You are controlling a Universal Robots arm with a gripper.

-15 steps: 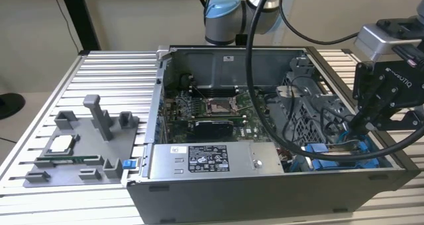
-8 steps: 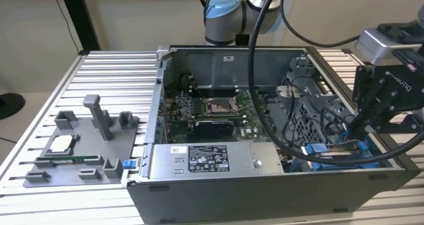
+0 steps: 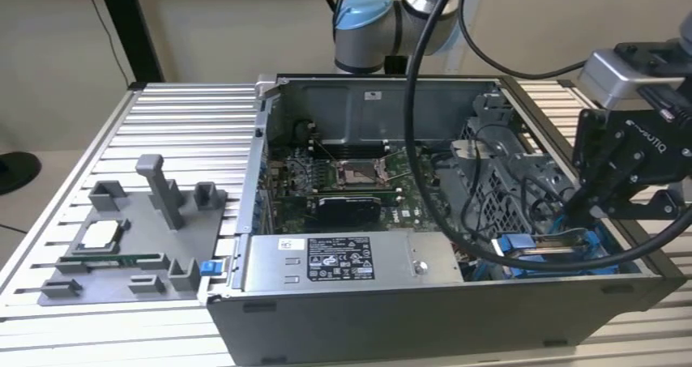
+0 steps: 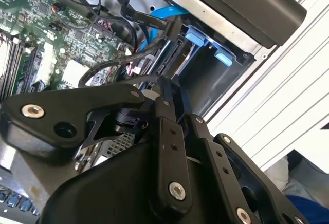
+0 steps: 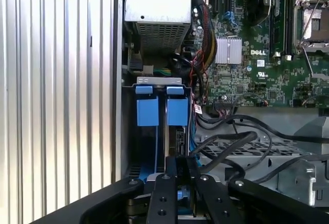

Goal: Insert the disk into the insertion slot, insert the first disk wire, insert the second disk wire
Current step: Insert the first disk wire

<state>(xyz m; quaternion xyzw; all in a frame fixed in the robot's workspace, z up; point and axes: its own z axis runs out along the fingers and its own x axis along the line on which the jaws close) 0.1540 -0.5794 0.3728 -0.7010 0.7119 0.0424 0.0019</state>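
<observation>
Blue-framed disk: lay in slot, by the bench edge.
Claw: clenched just above disk, among black wires; grasped thing unclear.

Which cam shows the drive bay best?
First wrist view: it looks straight into the drive bay, with both blue tabs clear. The exterior view shows the drive bay partly behind cables. The second wrist view catches it at a slant.
</observation>
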